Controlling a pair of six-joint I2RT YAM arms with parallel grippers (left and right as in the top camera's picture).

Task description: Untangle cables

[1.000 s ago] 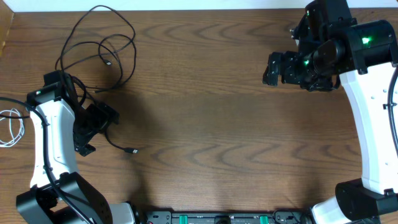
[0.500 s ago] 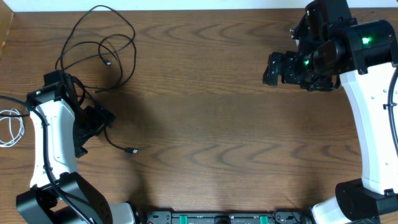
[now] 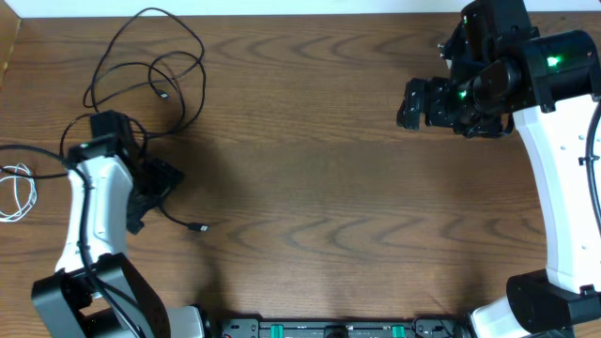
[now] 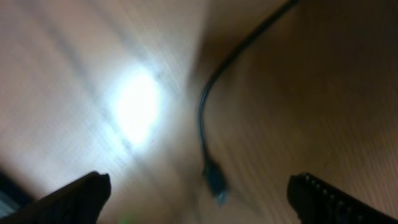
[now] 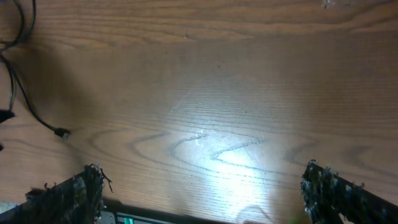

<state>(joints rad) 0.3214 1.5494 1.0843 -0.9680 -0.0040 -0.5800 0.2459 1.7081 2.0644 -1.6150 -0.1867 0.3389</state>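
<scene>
Two thin black cables point(image 3: 155, 70) lie looped together at the table's far left. One black cable end runs down to a small plug point(image 3: 197, 227). That plug also shows blurred in the left wrist view point(image 4: 214, 180), between the fingers, and far left in the right wrist view point(image 5: 62, 132). A white cable point(image 3: 17, 192) lies coiled at the left edge. My left gripper point(image 3: 146, 197) is open and empty, low over the table beside the plug end. My right gripper point(image 3: 409, 103) is open and empty, held above the table at the right.
The wooden table point(image 3: 329, 178) fills the view. A panel with green connectors point(image 3: 329, 329) runs along the front edge. Thicker black arm wires hang by the left arm.
My left arm has swung a little to the right and its gripper has shifted toward the plug end. The cables and right arm have not moved.
</scene>
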